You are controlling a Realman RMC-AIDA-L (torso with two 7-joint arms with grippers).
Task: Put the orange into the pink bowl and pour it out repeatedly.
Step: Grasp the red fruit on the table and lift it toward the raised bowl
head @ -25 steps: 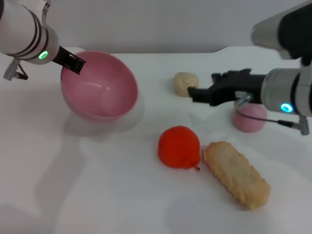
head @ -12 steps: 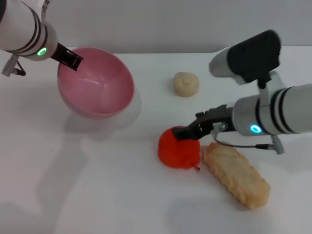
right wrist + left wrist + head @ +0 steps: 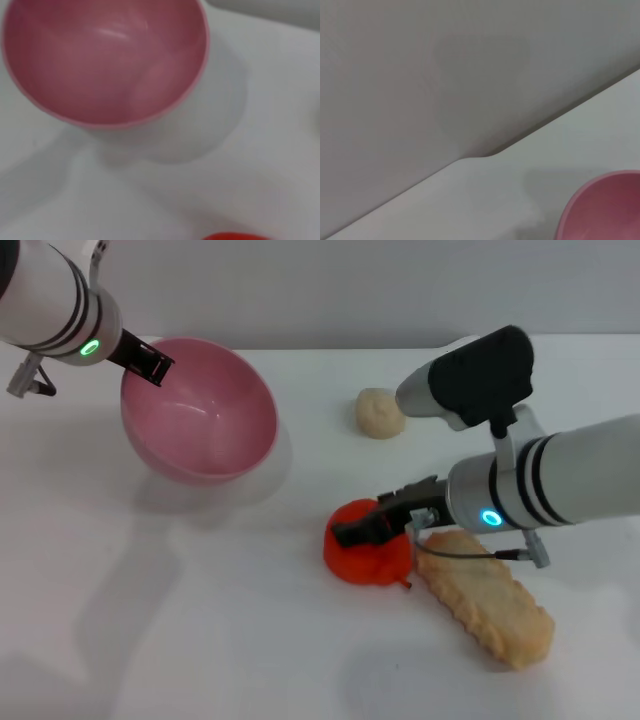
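The pink bowl (image 3: 205,430) hangs tilted at the back left, empty, its opening facing the table's middle. My left gripper (image 3: 150,364) is shut on its far rim. The orange (image 3: 362,560) lies on the table right of centre, and my right gripper (image 3: 352,531) is just above its top, reaching in from the right. The right wrist view shows the bowl (image 3: 105,60) ahead and a sliver of the orange (image 3: 230,236) at the picture's edge. Only an arc of the bowl's rim (image 3: 600,210) shows in the left wrist view.
A long tan crumbed biscuit (image 3: 487,597) lies close beside the orange on its right. A small cream bun (image 3: 380,412) sits farther back. The white table (image 3: 200,620) ends at a grey wall (image 3: 320,290) behind.
My right arm has swung from the back right down and left, until its gripper is just above the orange. The left gripper kept the bowl almost still.
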